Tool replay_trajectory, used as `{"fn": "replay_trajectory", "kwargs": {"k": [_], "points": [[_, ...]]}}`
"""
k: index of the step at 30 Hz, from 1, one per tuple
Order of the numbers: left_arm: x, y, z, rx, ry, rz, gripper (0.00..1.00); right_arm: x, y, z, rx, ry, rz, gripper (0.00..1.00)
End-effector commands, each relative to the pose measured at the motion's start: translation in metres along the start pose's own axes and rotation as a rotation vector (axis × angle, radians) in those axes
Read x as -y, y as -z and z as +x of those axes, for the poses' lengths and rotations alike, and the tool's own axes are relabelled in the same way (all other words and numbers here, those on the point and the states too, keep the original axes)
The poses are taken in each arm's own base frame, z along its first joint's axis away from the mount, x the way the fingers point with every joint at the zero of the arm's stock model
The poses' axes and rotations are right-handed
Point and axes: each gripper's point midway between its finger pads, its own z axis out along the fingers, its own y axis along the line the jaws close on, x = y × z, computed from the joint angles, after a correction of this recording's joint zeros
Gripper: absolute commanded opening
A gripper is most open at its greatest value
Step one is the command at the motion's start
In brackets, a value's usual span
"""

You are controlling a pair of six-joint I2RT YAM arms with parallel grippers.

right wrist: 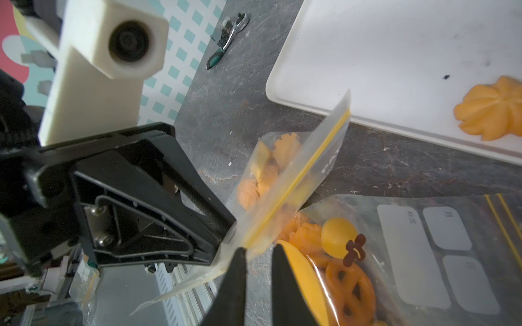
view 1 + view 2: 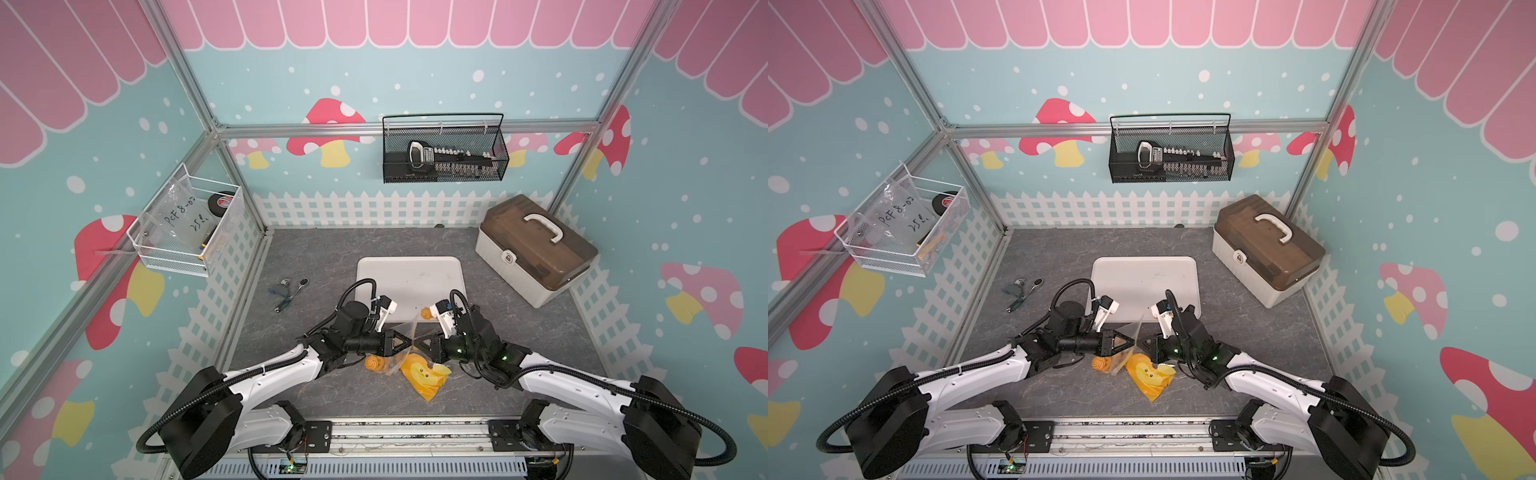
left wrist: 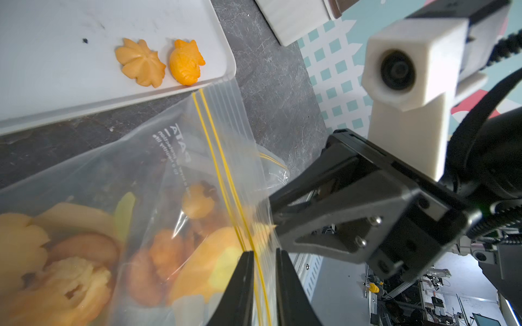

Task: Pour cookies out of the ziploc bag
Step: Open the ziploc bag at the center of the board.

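Back right: brown-lidded storage box [image 2: 536, 253]
Back wall: black mesh basket [image 2: 492, 168]
Left wall: white wire basket [image 2: 174, 262]
Grey table [image 2: 519, 332]: wrench [image 2: 296, 289]

Low in the middle of the frame, the left end effector [image 2: 1130, 341] and right end effector [image 2: 1144, 344] point at each other, tips almost meeting. The top of the clear ziploc bag [image 2: 1136, 331] stands up between them. Orange cookies [image 2: 1100, 363] show in its lower part on the grey counter [image 2: 1059, 257]. A yellow-printed bag [image 2: 1150, 376] lies just right, and a white tray [image 2: 1144, 274] sits above.
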Motion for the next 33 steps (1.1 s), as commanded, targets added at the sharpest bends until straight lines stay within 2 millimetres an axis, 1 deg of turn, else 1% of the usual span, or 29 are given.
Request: {"fn": "replay_trajectory", "kwargs": {"k": [1, 4, 6, 13, 18, 21, 23, 25, 29, 33], "points": [[0.001, 0.003, 0.000, 0.012, -0.009, 0.008, 0.19, -0.007, 0.004, -0.011, 0.047, -0.009, -0.022, 0.32], [-0.003, 0.003, 0.000, 0.014, -0.009, -0.008, 0.19, -0.012, 0.008, -0.016, 0.075, -0.021, -0.043, 0.40], [-0.004, 0.003, 0.001, 0.013, -0.007, -0.010, 0.17, -0.014, 0.009, -0.019, 0.089, -0.028, -0.055, 0.42], [-0.005, 0.008, 0.003, 0.021, -0.015, -0.030, 0.13, -0.007, 0.002, -0.020, 0.094, -0.039, -0.028, 0.42], [-0.007, 0.017, 0.003, 0.043, -0.020, -0.055, 0.11, 0.002, -0.009, -0.013, 0.071, -0.055, -0.013, 0.33], [-0.008, 0.018, 0.005, 0.043, -0.018, -0.058, 0.11, 0.001, -0.015, -0.012, 0.061, -0.060, -0.030, 0.31], [-0.009, 0.018, 0.006, 0.040, -0.018, -0.059, 0.10, 0.000, -0.016, -0.012, 0.058, -0.061, -0.040, 0.27], [-0.010, 0.019, 0.007, 0.042, -0.016, -0.062, 0.10, -0.002, -0.016, -0.013, 0.057, -0.059, -0.046, 0.21], [-0.010, 0.021, 0.004, 0.052, -0.012, -0.058, 0.10, -0.002, -0.012, -0.010, 0.056, -0.058, -0.047, 0.13], [-0.002, 0.018, 0.000, 0.047, -0.011, -0.017, 0.11, -0.003, -0.008, -0.008, 0.060, -0.056, -0.056, 0.03]]}}
